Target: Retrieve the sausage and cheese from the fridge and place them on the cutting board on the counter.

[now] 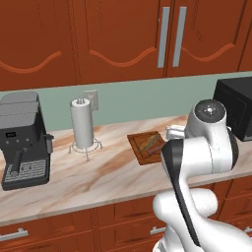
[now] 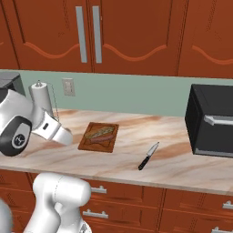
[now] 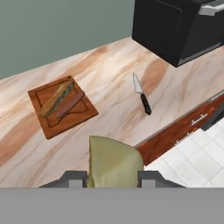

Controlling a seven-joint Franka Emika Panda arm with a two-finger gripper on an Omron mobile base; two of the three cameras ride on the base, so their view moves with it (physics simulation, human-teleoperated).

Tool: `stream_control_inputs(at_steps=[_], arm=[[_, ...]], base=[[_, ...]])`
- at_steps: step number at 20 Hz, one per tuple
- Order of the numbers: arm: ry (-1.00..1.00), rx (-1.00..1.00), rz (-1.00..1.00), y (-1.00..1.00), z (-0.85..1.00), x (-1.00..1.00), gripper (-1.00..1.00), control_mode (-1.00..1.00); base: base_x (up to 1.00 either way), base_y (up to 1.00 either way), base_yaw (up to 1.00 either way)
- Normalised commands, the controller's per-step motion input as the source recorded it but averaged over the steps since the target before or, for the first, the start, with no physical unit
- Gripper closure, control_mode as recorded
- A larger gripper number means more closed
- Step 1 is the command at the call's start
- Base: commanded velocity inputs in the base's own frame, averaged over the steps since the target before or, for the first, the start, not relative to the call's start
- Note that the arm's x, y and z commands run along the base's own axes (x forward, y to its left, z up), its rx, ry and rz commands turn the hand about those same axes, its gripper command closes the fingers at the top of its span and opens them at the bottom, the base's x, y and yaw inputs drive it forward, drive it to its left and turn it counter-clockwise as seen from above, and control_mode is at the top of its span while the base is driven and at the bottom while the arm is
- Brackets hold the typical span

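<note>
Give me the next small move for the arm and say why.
Probably carry the cheese over to the board before lowering it. The gripper is shut on the cheese, hanging above the counter near its front edge, short of the board. The sausage already lies there beside a tan piece, so aim for bare wood.

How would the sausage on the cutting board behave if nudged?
The sausage is a round cylinder, so it would probably roll. The shallow groove of the cutting board might slow it. It lies straight, so seems fairly stiff.
</note>
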Motion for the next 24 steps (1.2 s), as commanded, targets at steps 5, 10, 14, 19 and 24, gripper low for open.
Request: stream_control_inputs(at_steps=[5, 10, 14, 19, 24], arm=[[-0.04, 0.00, -0.03, -0.23, -0.54, 0.19, 1.00, -1.00], [0.00, 0.00, 0.00, -0.09, -0.38, 0.26, 1.00, -1.00], [0.00, 0.00, 0.00, -0.07, -0.28, 0.35, 1.00, -1.00], [0.00, 0.00, 0.00, -0.11, -0.35, 0.41, 1.00, -1.00], [0.01, 0.01, 0.00, -0.03, -0.33, 0.45, 1.00, -1.00]], base=[[0.00, 0.00, 0.00], [0.00, 0.00, 0.00], [0.00, 0.00, 0.00], [0.00, 0.00, 0.00], [0.00, 0.00, 0.00]])
